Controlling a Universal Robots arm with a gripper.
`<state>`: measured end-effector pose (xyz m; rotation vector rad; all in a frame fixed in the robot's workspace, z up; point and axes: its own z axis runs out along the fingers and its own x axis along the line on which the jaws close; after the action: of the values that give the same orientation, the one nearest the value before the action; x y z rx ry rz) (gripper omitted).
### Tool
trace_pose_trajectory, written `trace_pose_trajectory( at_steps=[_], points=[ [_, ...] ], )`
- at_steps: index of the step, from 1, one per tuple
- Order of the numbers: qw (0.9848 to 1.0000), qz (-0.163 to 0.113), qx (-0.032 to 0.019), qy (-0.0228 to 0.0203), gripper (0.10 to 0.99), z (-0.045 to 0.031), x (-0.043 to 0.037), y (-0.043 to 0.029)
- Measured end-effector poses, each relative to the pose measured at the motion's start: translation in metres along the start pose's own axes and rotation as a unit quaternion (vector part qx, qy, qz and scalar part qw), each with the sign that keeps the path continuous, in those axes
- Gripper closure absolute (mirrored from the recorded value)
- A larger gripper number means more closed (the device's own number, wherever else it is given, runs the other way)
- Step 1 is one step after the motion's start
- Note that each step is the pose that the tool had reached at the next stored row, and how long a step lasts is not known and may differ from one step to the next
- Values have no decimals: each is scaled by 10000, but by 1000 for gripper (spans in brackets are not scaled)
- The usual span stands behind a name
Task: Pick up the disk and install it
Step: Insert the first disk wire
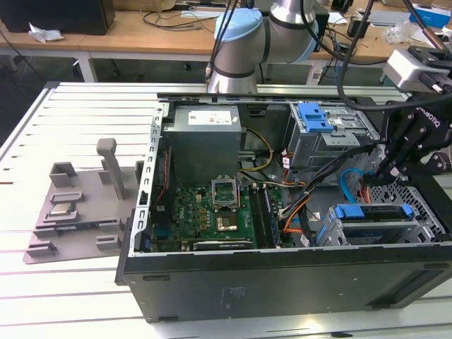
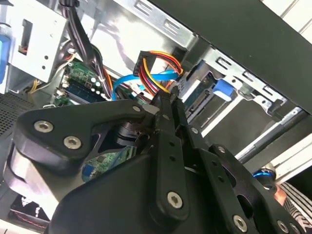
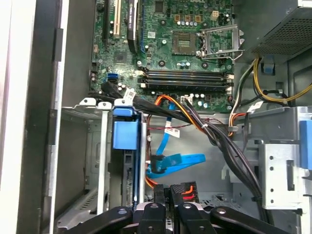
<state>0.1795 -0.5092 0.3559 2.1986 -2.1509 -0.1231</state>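
The disk, silver with a bright blue frame, sits slotted in the drive cage at the open computer case's corner on the exterior view's right. In both wrist views its blue frame end shows at the cage mouth. My gripper hangs just above the case beside that cage, apart from the disk. Its black fingers stand together, nearly shut with a connector held between them. This black connector with red and orange wires is held at the fingertips.
A blue flat cable and a thick black wire bundle cross the case floor below me. The motherboard, grey power supply and upper bay with a blue latch fill the case. A grey fixture lies on the table.
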Motion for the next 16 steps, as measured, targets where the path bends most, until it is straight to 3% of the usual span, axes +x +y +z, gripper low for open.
trace_pose_trajectory(
  at_steps=[8,16],
  points=[
    [10000,0,0,-1,922,12,112,2],
    [10000,3,0,0,922,52,281,1]
  ],
)
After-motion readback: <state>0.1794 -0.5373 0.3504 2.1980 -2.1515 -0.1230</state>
